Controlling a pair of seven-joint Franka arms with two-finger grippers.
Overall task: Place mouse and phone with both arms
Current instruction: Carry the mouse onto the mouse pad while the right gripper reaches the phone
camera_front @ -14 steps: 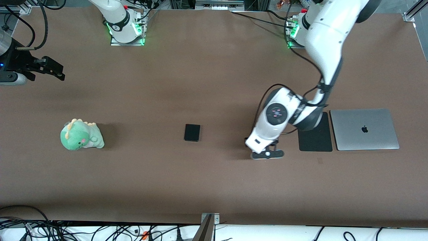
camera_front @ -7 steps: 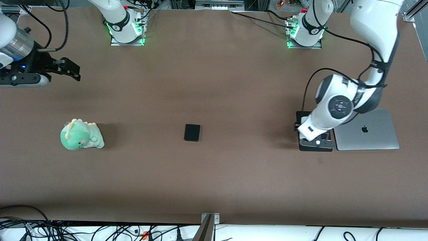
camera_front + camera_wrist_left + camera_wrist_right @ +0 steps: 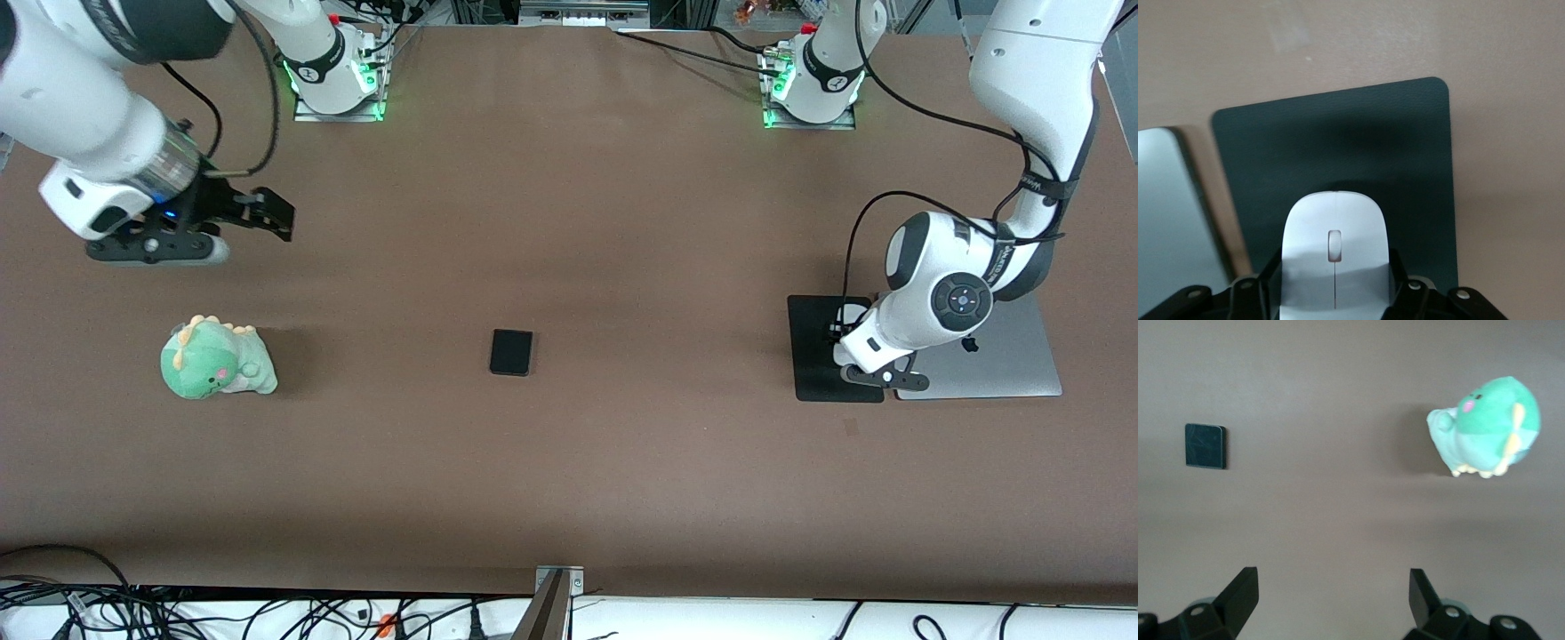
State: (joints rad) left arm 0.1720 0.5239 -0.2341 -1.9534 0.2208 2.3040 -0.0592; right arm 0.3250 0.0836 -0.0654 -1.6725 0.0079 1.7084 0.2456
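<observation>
- The left gripper point(image 3: 1335, 300) pinches the mouse point(image 3: 1335, 257) between its fingers, holding it up over the black mouse pad point(image 3: 813, 351) toward the left arm's end of the desk.
- A closed silver laptop point(image 3: 1013, 364) lies just beside the pad, closer to that end's edge.
- The phone point(image 3: 511, 352) lies flat on the bare desk around the middle, well apart from both grippers.
- The right gripper point(image 3: 258, 212) hangs with fingers spread wide over the right arm's end of the desk.
- A green plush dinosaur point(image 3: 216, 358) sits at that end, nearer the front camera's edge.
</observation>
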